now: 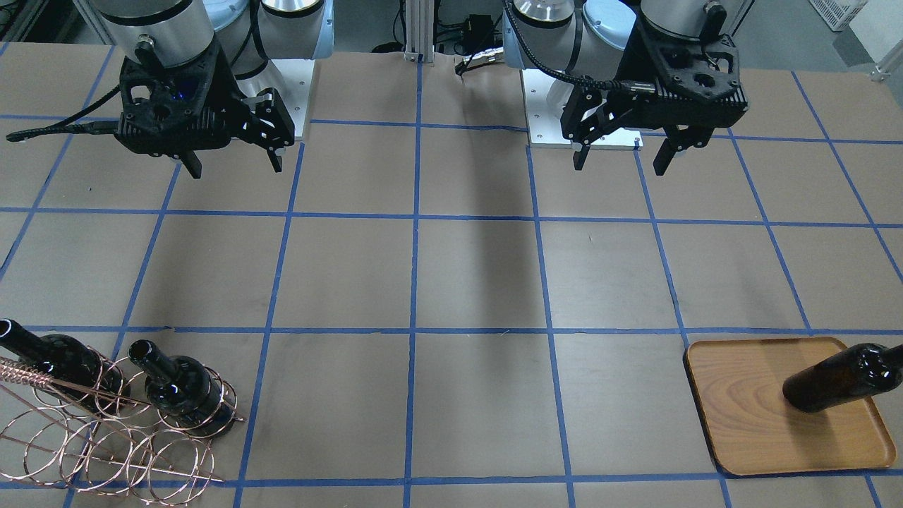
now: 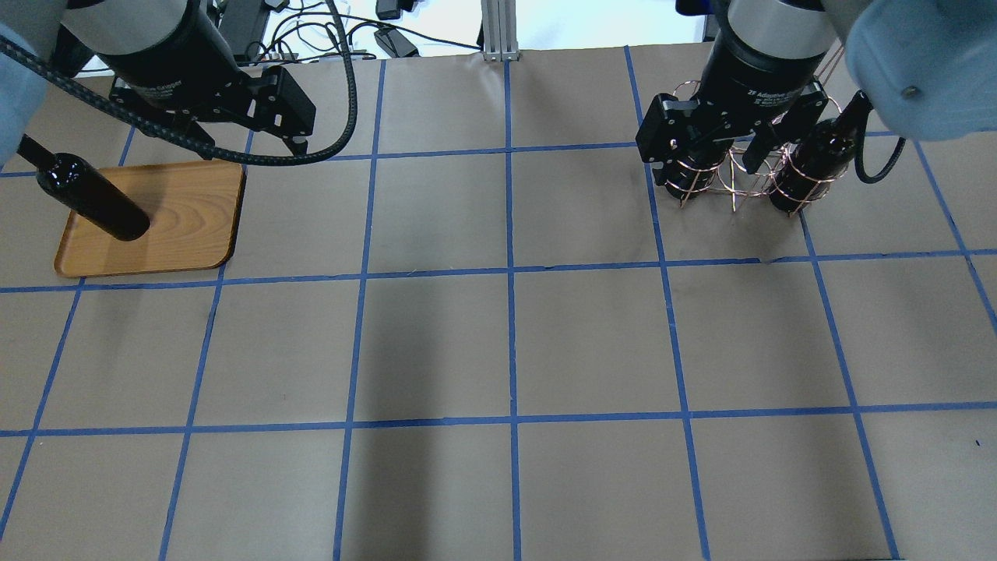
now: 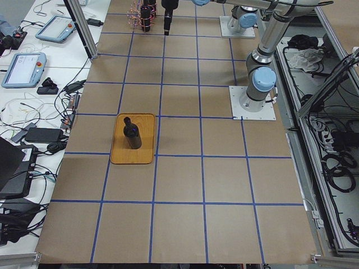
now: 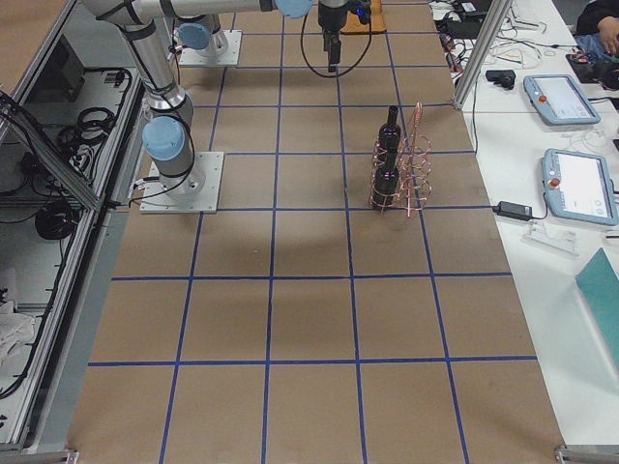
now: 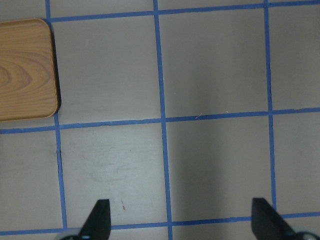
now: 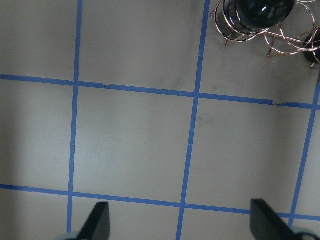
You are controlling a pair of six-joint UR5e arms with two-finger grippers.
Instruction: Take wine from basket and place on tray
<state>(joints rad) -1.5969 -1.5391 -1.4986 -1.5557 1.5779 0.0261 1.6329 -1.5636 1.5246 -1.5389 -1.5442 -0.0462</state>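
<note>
Two bottles of wine (image 1: pixel 180 384) sat propped upright by the basket (image 1: pixel 106 451) rings far right, a third bottle (image 1: pixel 839 384) stood on the tray (image 1: pixel 741 395) far left, and the left end effector (image 1: pixel 621 159) plus right end effector (image 1: pixel 234 166) hung wide open, empty, parked clear I'd guess.

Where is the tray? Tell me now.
The tray lies at the overhead view's left, on the robot's left side, with one bottle standing on it.
</note>
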